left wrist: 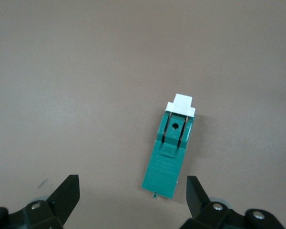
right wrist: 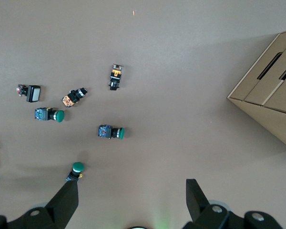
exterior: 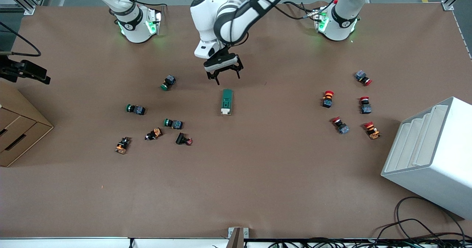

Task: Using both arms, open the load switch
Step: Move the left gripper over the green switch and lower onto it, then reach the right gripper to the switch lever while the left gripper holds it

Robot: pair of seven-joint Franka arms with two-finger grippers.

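Brown matte sheeting covers the table, which sits on a grey workshop floor with loose cables along its near edge; a cardboard box stands at the right arm's end and a white stepped bin at the left arm's end. At mid-table lies the load switch, flat and well apart from everything else, its white lever end nearer the front camera than its dark-green body. The part appears to be a small, light, rigid plastic moulding; it will likely slide on the sheeting if pushed from one side only. The long flat green flanks offer the best hold, leaving the white lever free for the second arm. Green-capped push buttons and orange ones lie in a cluster toward the right arm's end, red-capped push buttons toward the left arm's end. The left gripper hangs over bare table just beside the switch's green end, fingers spread wide and empty. The right gripper waits high above the green and orange buttons, likewise spread wide with nothing between its fingers.
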